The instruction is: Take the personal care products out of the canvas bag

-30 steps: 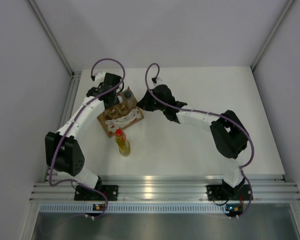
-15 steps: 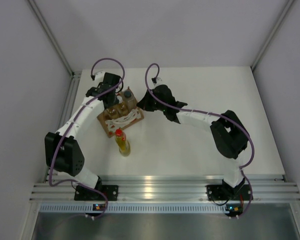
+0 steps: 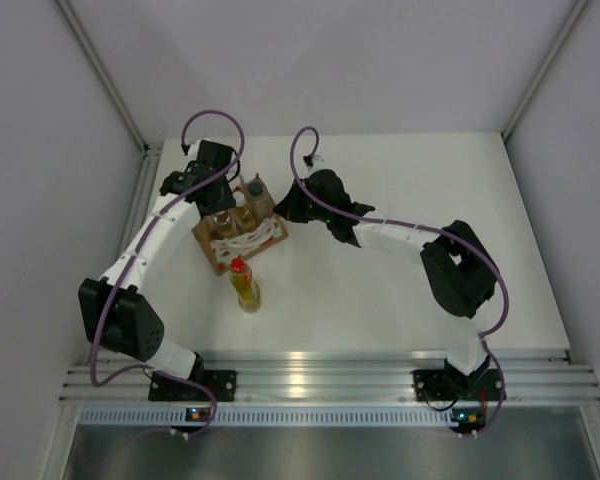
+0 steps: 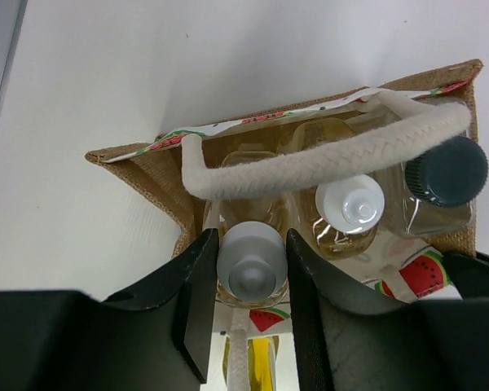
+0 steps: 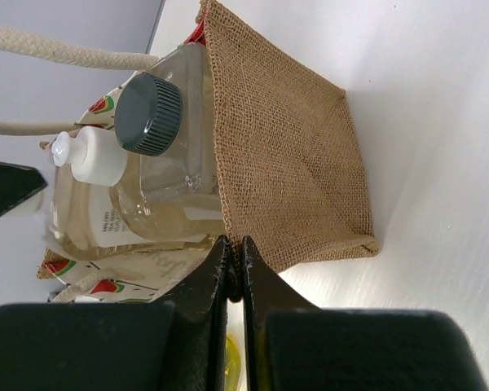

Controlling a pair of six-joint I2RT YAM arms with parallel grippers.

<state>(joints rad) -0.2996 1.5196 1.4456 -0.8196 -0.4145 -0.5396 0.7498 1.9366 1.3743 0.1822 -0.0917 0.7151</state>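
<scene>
In the overhead view the canvas bag (image 3: 238, 236) sits on the white tabletop (image 3: 380, 310) in the upper left of the frame, between the two arms. The left claw (image 4: 248, 246) is closed on the white cap of an amber bottle (image 4: 251, 269) standing inside the bag. To its right in that wrist view are a second amber bottle (image 4: 350, 205) and a clear bottle (image 4: 447, 173) with a dark grey cap, under a white rope handle (image 4: 326, 159). The right claw (image 5: 235, 248) is closed, its tips against the bag's burlap wall; whether it pinches fabric I cannot tell. A yellow bottle (image 3: 246, 288) with a red cap is on the tabletop just below the bag.
</scene>
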